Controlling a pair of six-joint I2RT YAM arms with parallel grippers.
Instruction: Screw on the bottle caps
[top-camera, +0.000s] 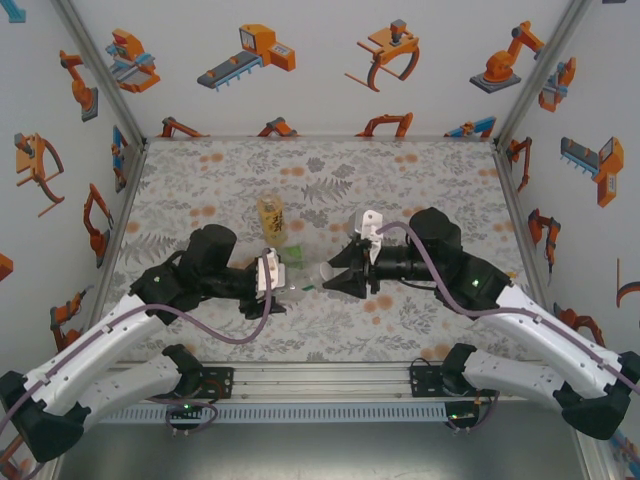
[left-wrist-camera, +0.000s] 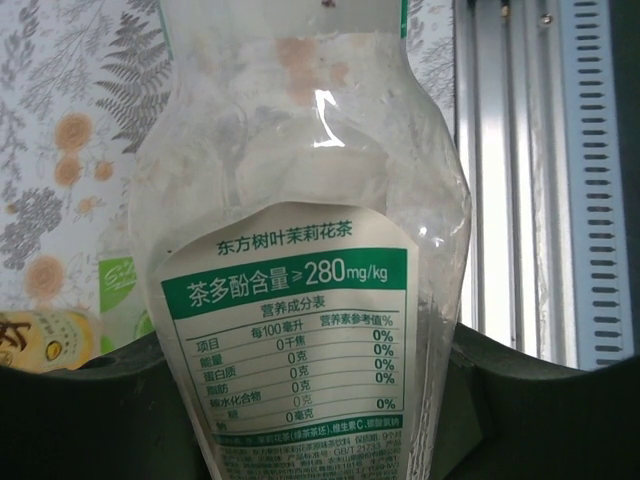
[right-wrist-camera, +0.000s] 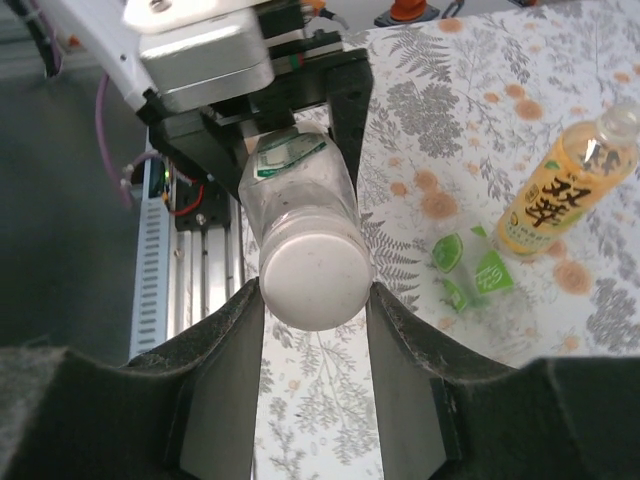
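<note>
One bottle (left-wrist-camera: 300, 200): slim, clear plastic, green label
Left hand (top-camera: 274, 284): clamped on its body
Right hand (right-wrist-camera: 313, 305): pinching smooth round white cap (right-wrist-camera: 313, 270)

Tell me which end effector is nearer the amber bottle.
Left. The left end effector sits just in front of the amber bottle; the right end effector is farther off, front-right.

Bright even light, soft shadows, glare on bottle (left-wrist-camera: 318, 105), fg blurry

Three bottles (top-camera: 270, 215), one white cap (right-wrist-camera: 312, 272)
</note>
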